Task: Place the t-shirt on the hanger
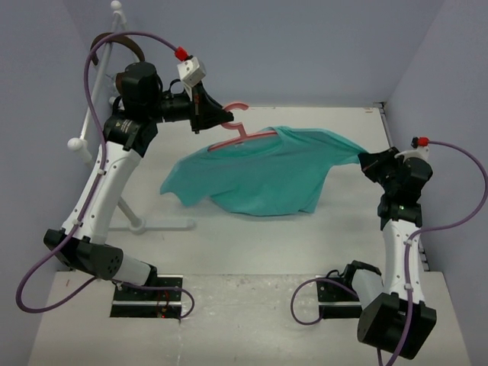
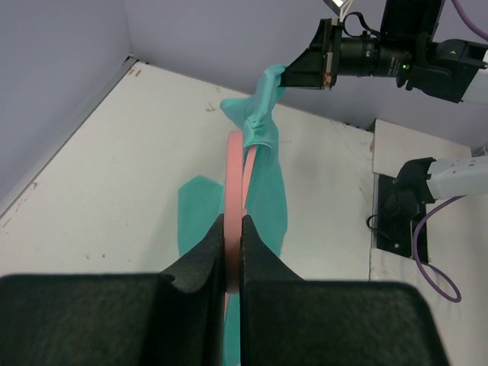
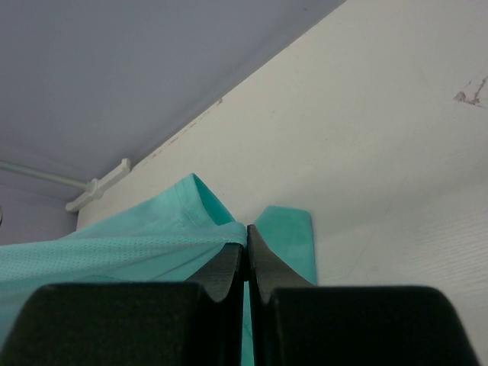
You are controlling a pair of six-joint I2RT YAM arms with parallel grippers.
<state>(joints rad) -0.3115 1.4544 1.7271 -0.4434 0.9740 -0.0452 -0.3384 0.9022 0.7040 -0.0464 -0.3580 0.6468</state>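
The left tool [image 2: 235,229] is clamped on the pink hanger [image 1: 242,136], raised just left of the middle. The right tool [image 3: 245,238] pinches an edge of the t-shirt [image 1: 267,174], which is stretched between them above the surface [image 1: 252,244]. A harder pull rightward could twist the thin hanger in its grip, and the cloth, seemingly caught on both the hanger's ends, could slide off.
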